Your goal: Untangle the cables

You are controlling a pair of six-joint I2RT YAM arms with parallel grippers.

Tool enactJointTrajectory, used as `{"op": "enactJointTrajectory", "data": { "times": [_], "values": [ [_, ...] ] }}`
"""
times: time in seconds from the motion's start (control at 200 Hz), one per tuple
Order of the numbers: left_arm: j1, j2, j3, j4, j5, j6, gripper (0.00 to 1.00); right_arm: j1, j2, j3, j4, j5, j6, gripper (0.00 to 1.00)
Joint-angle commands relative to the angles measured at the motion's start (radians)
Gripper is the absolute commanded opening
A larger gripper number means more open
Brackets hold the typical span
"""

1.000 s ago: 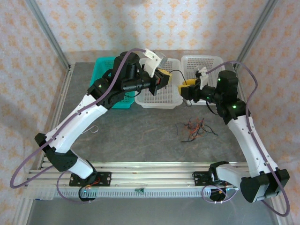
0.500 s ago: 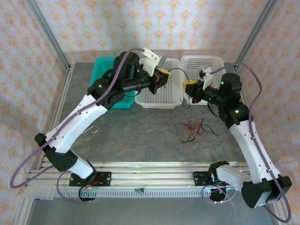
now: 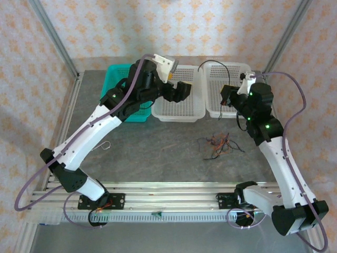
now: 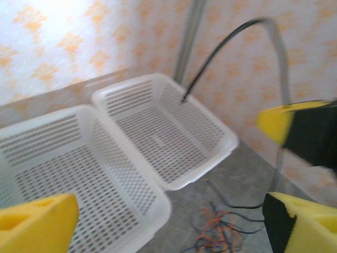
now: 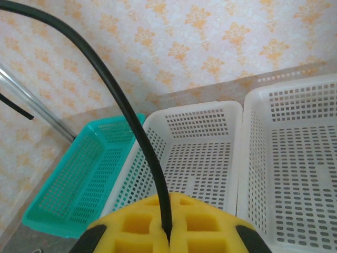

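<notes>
Since before, my left gripper (image 3: 181,90) opened, empty; my right gripper (image 5: 167,224) clamps the black cable (image 5: 121,108) near the far edge of the tabletop (image 3: 158,153). Seems light, floppy: hold its end.

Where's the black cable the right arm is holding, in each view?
Top external: black cable arcs over the right white basket, upper centre-right.
Left wrist: black cable arcs across the upper right.
Right wrist: from top left down into the right fingers.
Shared landmark: middle white basket.

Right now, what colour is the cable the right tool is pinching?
Black. The cable shows best in the right wrist view.
</notes>
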Motion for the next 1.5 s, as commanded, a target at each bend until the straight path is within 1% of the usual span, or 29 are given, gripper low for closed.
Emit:
{"op": "enactJointTrajectory", "data": {
  "times": [0.0,0.11,0.21,0.29,0.355,0.38,0.426,0.451,0.541,0.611,0.671,0.741,0.776,0.981,1.046,1.131,1.272,1.387,1.487,1.497],
  "values": [
    [0.029,-0.018,-0.055,0.005,-0.144,-0.073,0.99,0.001,0.033,0.067,0.008,0.059,0.029,0.00],
    [0.054,-0.024,-0.125,0.043,-0.187,-0.158,0.99,0.002,0.077,0.116,0.014,0.070,0.022,0.00],
    [0.069,-0.032,-0.183,0.076,-0.230,-0.239,0.99,0.001,0.141,0.165,0.035,0.022,0.036,0.00],
    [0.088,-0.041,-0.205,0.054,-0.269,-0.332,0.99,0.009,0.208,0.205,0.057,-0.041,0.041,0.00],
    [0.100,-0.069,-0.232,0.037,-0.300,-0.403,1.00,0.033,0.257,0.241,0.067,-0.037,0.039,0.00],
    [0.108,-0.081,-0.245,0.030,-0.295,-0.430,0.99,0.040,0.275,0.252,0.073,-0.032,0.041,0.00],
    [0.130,-0.113,-0.277,0.040,-0.258,-0.432,0.99,0.050,0.308,0.267,0.092,-0.026,0.050,0.00],
    [0.141,-0.131,-0.299,0.052,-0.249,-0.463,0.99,0.054,0.328,0.276,0.100,-0.022,0.060,0.00],
    [0.150,-0.212,-0.419,0.136,-0.249,-0.444,0.99,0.070,0.404,0.303,0.131,-0.012,0.083,0.00],
    [0.152,-0.259,-0.497,0.178,-0.314,-0.444,0.99,0.083,0.468,0.329,0.148,0.005,0.096,0.00],
    [0.156,-0.285,-0.536,0.190,-0.337,-0.445,0.99,0.098,0.529,0.365,0.151,0.009,0.099,0.00],
    [0.165,-0.300,-0.559,0.196,-0.317,-0.444,0.99,0.118,0.598,0.412,0.152,0.030,0.098,0.00],
    [0.167,-0.302,-0.564,0.199,-0.306,-0.413,1.00,0.127,0.632,0.435,0.156,0.037,0.101,0.00],
    [0.172,-0.308,-0.585,0.220,-0.263,-0.385,0.99,0.138,0.798,0.505,0.199,0.041,0.194,0.00],
    [0.170,-0.317,-0.598,0.241,-0.254,-0.384,0.99,0.141,0.851,0.528,0.173,0.071,0.220,0.00],
    [0.171,-0.338,-0.626,0.286,-0.238,-0.385,1.00,0.143,0.922,0.582,0.074,0.107,0.252,0.00],
    [0.183,-0.338,-0.642,0.312,-0.224,-0.398,0.99,0.164,0.983,0.584,0.011,0.160,0.268,0.00],
    [0.221,-0.322,-0.655,0.330,-0.193,-0.419,0.99,0.190,1.072,0.670,-0.100,0.234,0.269,0.00],
    [0.270,-0.317,-0.687,0.397,-0.114,-0.433,0.99,0.208,1.131,0.715,-0.156,0.261,0.264,0.00],
    [0.274,-0.317,-0.691,0.405,-0.107,-0.453,0.99,0.210,1.133,0.713,-0.157,0.266,0.264,0.00]
  ]
}}
